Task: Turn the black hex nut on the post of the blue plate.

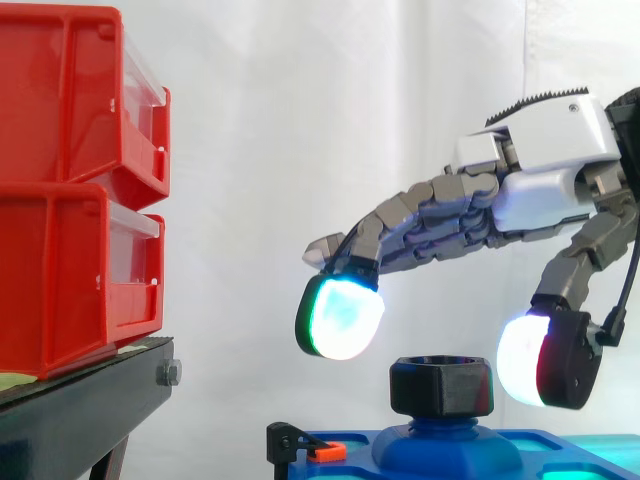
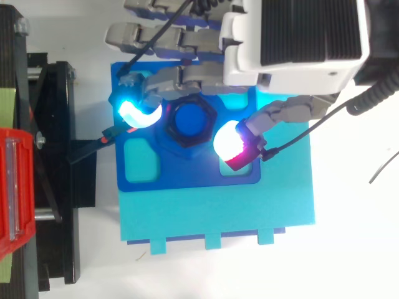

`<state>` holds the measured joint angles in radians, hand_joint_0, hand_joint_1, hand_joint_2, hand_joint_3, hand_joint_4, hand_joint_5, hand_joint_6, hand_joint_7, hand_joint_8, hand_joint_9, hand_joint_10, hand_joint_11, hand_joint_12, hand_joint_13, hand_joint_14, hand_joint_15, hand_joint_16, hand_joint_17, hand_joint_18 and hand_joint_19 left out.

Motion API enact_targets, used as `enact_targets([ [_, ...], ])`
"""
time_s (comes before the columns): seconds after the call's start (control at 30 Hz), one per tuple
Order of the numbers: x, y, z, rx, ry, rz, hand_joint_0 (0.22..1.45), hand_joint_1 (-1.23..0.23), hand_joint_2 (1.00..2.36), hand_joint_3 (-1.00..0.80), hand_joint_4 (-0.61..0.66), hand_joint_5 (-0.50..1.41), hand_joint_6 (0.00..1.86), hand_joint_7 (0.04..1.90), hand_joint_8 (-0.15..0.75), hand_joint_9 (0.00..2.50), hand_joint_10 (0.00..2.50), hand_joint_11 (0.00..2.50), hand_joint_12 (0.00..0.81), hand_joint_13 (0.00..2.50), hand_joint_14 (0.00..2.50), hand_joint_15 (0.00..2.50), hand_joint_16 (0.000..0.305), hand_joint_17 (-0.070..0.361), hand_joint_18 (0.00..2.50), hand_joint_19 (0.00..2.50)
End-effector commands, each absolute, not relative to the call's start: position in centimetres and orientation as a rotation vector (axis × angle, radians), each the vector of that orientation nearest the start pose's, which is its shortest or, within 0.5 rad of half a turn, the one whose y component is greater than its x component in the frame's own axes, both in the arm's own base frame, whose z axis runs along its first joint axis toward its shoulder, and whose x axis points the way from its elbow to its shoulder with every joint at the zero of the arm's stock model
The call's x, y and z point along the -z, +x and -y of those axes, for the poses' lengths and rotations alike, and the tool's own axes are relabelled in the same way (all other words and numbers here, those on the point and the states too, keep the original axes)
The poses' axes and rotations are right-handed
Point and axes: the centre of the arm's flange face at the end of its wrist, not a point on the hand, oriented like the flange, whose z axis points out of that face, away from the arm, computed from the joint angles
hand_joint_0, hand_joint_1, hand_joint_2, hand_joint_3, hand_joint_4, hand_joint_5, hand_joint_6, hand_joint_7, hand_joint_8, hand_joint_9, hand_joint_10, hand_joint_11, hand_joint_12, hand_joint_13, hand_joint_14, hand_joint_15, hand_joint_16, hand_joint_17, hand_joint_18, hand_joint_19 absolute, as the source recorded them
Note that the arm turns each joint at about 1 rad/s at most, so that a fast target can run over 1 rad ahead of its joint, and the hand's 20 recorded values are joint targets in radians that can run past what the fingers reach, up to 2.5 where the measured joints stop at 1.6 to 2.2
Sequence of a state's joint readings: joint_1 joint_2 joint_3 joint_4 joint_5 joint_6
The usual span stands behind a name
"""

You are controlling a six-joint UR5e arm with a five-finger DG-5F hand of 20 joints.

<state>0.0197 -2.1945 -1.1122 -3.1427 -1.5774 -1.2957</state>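
The hand (image 1: 540, 170) hovers spread, holding nothing, its pads (image 1: 342, 318) flanking the black hex nut (image 1: 441, 385) on the post (image 2: 191, 120) at the centre of the blue plate (image 2: 187, 171). It should lower evenly, pinch opposite flats, then twist.

A black hex nut (image 1: 441, 386) sits upright atop the blue post (image 2: 192, 119). The post rises from a blue plate (image 2: 187, 175) lying flat.
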Motion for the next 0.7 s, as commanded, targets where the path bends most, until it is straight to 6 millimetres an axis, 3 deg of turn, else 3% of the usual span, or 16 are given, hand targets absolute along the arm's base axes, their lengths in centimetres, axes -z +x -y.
enact_targets([
  [0.0,-32.46,71.99,11.92,-0.235,0.215,-1.734,0.45,-0.95,1.00,-0.50,-0.02,-0.30,0.50,0.63,0.103,0.00,0.00,0.00,0.297,0.00,0.00,0.00,0.044,0.100,0.00,0.00],
  [0.67,-32.11,71.32,12.28,-0.262,0.203,-1.781,0.39,-0.79,1.00,-0.50,0.11,-0.30,0.50,0.68,0.147,0.00,0.00,0.00,0.327,0.00,0.00,0.00,0.049,0.111,0.00,0.00],
])
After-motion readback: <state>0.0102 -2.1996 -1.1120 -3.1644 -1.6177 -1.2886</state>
